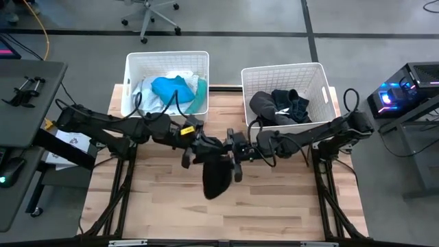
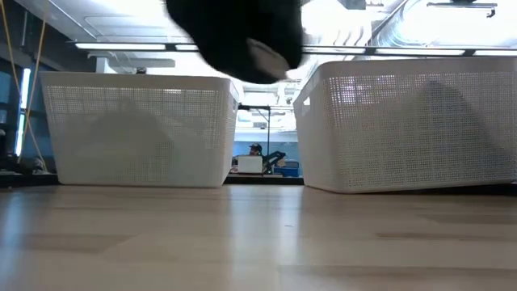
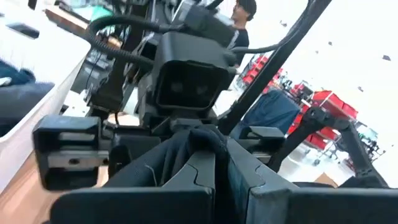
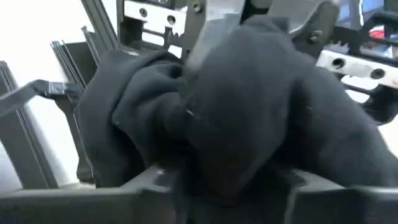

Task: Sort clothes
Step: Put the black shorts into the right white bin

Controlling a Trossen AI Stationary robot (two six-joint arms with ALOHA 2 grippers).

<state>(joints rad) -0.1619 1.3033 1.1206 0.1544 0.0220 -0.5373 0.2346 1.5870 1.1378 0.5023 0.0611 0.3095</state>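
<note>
A black garment [image 1: 217, 177] hangs over the middle of the table between my two grippers, which face each other. My left gripper [image 1: 204, 147] comes from the table's left and is shut on the garment. My right gripper [image 1: 237, 152] comes from the right and is closing on it too. In the low view the garment [image 2: 242, 36] hangs clear of the table top. The left white basket [image 1: 167, 56] holds teal, blue and white clothes [image 1: 171, 89]. The right white basket [image 1: 281, 68] holds black and dark grey clothes [image 1: 281, 104]. My left gripper pinches a bunched fold of the garment's upper part [image 3: 194, 144] between its two fingers, coming level from the table's left. The rest of the garment hangs below, clear of the table. My right gripper is closing on a thick bunch of the same garment [image 4: 249, 118] between its two fingers, coming level from the table's right. Several layers are gathered between the fingers and the cloth sags slack around them.
The two baskets stand side by side at the table's far edge, also seen in the low view, left [image 2: 137, 129] and right [image 2: 412, 129]. The wooden table top [image 1: 158, 199] is bare in front of them. A person shows far off in the room behind.
</note>
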